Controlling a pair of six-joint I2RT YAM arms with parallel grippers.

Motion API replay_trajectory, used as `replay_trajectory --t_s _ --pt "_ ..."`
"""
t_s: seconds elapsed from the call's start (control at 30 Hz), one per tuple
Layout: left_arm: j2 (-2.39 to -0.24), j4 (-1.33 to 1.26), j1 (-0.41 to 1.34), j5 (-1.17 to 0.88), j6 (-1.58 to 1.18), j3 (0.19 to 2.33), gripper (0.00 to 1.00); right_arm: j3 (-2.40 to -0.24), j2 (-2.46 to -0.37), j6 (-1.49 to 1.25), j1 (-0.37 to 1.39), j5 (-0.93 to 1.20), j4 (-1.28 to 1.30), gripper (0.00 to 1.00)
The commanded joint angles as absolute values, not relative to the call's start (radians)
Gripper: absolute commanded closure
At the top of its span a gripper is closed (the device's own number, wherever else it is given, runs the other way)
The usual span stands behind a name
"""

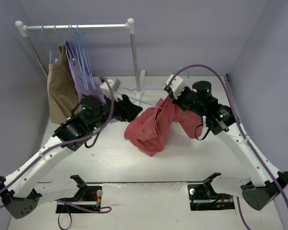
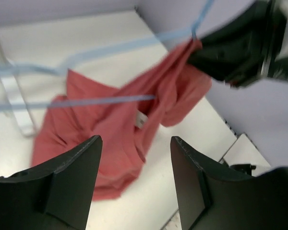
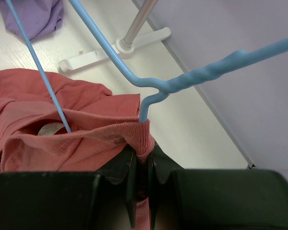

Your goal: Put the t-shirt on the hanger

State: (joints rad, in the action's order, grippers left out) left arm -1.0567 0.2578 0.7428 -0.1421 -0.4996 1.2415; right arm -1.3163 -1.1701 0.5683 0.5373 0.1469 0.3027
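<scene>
The salmon-red t-shirt (image 1: pixel 151 127) hangs bunched over the table, its lower part resting on the surface. My right gripper (image 3: pixel 143 152) is shut on the ribbed collar (image 3: pixel 143 134) and holds it up. The light-blue hanger (image 3: pixel 182 84) has its neck at the collar. One thin arm (image 3: pixel 43 76) runs down into the neck opening by the label, and the other arm runs outside the cloth. In the top view the hanger (image 1: pixel 151 89) lies between both grippers. My left gripper (image 2: pixel 137 158) stands open beside the shirt (image 2: pixel 110 124), with nothing between its fingers (image 2: pixel 81 167).
A white clothes rack (image 1: pixel 77 27) at the back left carries several blue hangers, a tan garment (image 1: pixel 57 91) and a lilac garment (image 1: pixel 79 72). Its upright and foot (image 3: pixel 115 50) stand just behind the hanger. Lavender walls close in at the back and right.
</scene>
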Motion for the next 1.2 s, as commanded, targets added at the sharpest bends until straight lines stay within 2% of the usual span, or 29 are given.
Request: replay_trajectory --t_s 0.0,0.2,0.43,1.17 --pt "-1.113 0.271 0.923 0.232 -0.670 1.176 0.46 -1.366 -1.171 0.535 0.537 0.094 0.199 1.00" --pt "-1.253 0.251 0.978 0.324 -0.743 1.172 0.46 -1.358 -1.162 0.513 0.538 0.092 0.198 1.00" --pt "-1.345 0.209 0.986 0.299 -0.747 1.175 0.46 -1.327 -1.143 0.497 0.540 0.091 0.195 1.00" --pt "-1.460 0.203 1.026 0.348 -0.763 1.187 0.46 -1.292 -1.132 0.457 0.540 0.092 0.175 0.99"
